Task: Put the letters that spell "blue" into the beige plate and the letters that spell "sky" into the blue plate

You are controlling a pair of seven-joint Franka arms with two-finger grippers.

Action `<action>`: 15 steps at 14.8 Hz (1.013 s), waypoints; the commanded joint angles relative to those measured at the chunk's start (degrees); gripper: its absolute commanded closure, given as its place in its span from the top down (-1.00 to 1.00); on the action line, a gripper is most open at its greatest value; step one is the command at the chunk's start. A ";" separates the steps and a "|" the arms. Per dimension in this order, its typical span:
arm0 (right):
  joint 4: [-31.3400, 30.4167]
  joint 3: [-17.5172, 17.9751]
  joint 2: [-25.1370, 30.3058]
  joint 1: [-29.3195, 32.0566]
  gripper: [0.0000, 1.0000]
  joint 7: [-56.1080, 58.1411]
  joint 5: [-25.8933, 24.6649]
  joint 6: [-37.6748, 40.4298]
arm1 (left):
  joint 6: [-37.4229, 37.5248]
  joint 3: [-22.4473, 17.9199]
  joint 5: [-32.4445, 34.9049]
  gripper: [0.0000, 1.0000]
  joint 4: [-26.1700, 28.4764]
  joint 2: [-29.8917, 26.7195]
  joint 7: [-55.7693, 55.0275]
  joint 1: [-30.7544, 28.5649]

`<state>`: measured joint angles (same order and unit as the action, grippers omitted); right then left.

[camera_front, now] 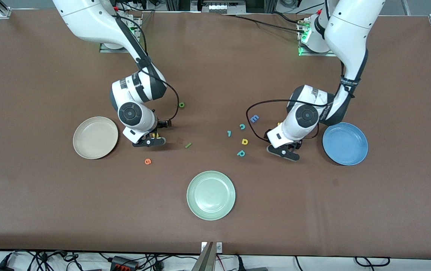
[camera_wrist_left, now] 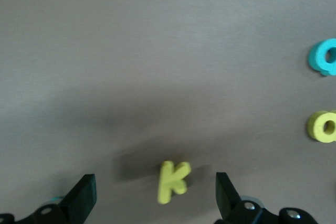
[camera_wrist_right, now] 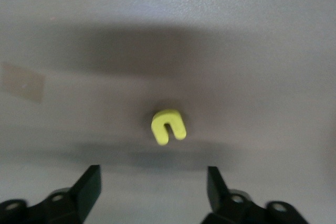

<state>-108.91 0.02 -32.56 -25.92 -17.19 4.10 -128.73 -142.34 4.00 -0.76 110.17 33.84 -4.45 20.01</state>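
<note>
Right arm [camera_front: 132, 90] reaching down from its base, elbow bent, wrist low, right gripper [camera_front: 154, 138] pointing down close above the table, fingers [camera_wrist_right: 86, 190] spread wide, nothing between them. Left arm [camera_front: 345, 67] likewise bent down, left gripper [camera_front: 289, 150] low over the table, fingers [camera_wrist_left: 81, 198] wide apart, empty.

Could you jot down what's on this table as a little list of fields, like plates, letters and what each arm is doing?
plates: beige plate, blue plate, pale green plate, all bare
left gripper: open, low over the yellow k, beside the blue plate
right gripper: open, low over the yellow u, beside the beige plate
loose letters: orange e, green bar, blue m, teal p
</note>
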 commanded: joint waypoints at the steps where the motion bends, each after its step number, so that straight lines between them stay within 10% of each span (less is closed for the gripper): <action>1: 0.45 -0.11 -0.40 0.34 0.65 -0.13 0.48 -1.09 | -1.19 -0.48 0.14 1.00 -0.04 0.62 -2.66 1.87; 4: 0.98 -0.11 -0.48 0.52 0.45 0.31 -0.05 -1.18 | -1.10 -0.57 0.58 0.98 0.05 0.88 -4.69 2.93; 7: 2.30 -0.19 -1.62 0.53 0.36 0.66 -0.05 -1.18 | -0.66 -0.66 1.37 0.01 0.31 0.70 -4.86 2.84; 10: 3.26 -0.28 -2.07 0.70 0.29 1.10 -0.49 -1.18 | -0.57 -0.74 1.46 -0.06 1.36 0.53 -4.60 2.58; 15: 4.32 -0.37 -3.47 0.70 0.29 5.23 -0.49 -1.18 | 0.47 -1.09 1.46 -0.75 1.19 -0.26 -4.25 2.40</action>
<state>-105.99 -0.34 -34.73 -25.54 -14.26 3.96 -129.85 -142.57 3.32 -0.46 110.57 34.11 -8.20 22.35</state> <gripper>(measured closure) 0.352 0.767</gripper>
